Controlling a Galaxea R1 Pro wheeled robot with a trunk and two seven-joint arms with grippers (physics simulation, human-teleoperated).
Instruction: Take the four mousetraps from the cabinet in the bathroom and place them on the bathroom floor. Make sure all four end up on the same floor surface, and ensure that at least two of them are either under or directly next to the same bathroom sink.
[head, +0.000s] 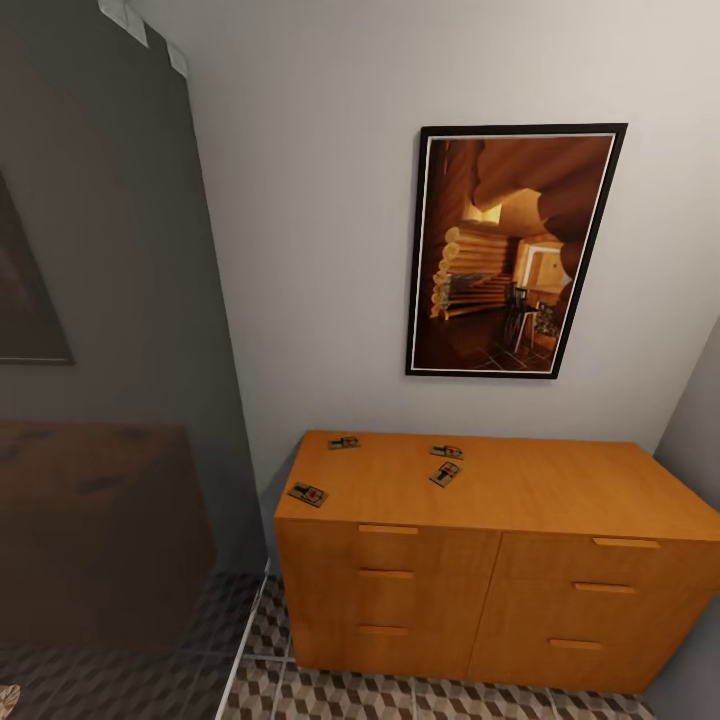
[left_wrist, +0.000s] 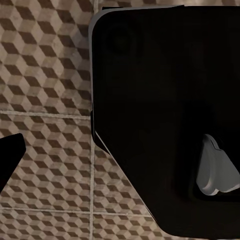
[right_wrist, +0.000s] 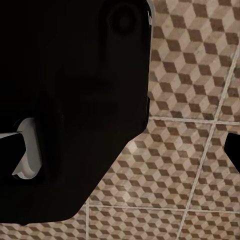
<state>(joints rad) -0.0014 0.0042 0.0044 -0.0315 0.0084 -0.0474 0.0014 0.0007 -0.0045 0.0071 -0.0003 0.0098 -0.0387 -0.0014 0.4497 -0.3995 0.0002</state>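
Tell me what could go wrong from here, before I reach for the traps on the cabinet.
1. The two mousetraps near the middle lie almost touching; grabbing one may knock the other.
2. The trap at the front left corner of the cabinet could be nudged off the edge.
3. The far trap sits by the wall, probably a long reach.

Too small to make out wire parts on mousetraps (head: 308, 494); cabinet (head: 480, 590) cut off at lower right.
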